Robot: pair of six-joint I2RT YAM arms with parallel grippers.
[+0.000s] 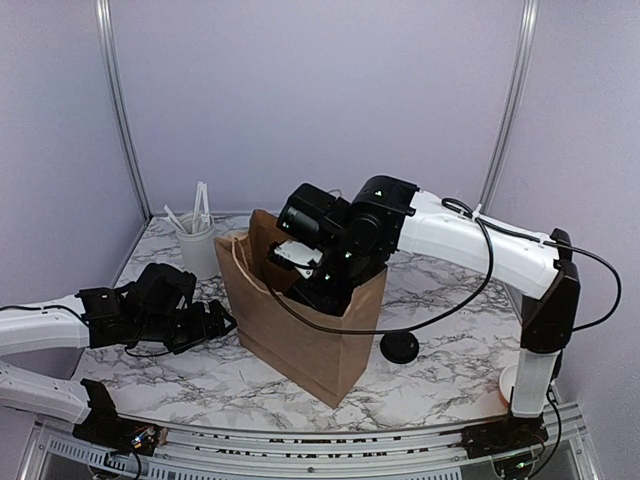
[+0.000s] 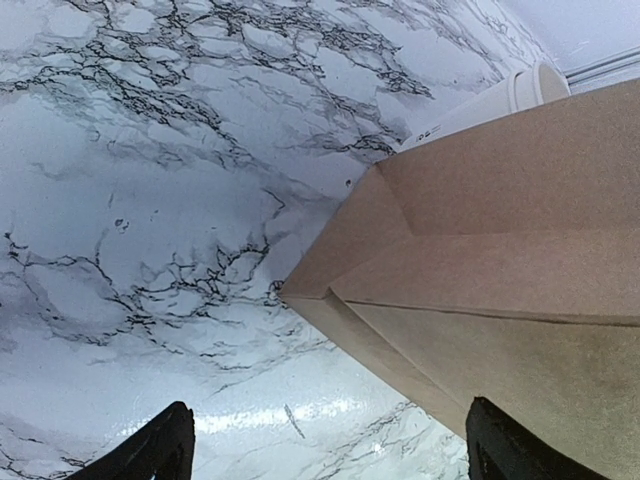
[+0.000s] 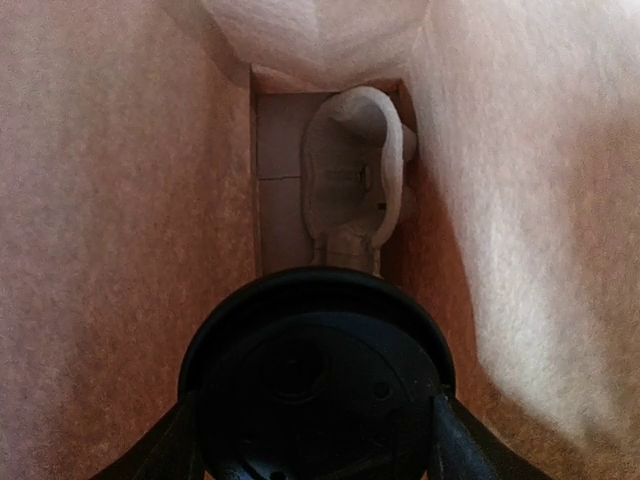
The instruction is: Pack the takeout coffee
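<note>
Brown bag (image 1: 300,345), black-lidded coffee (image 3: 315,385), grey-veined white marble table (image 1: 450,380).

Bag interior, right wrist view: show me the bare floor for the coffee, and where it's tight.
Bare floor in the bag is only the narrow strip along the left wall, beside a pale moulded object on the bottom. The right side is crowded: that object lies against the right wall. The takeout coffee hangs above in the right fingers.
</note>
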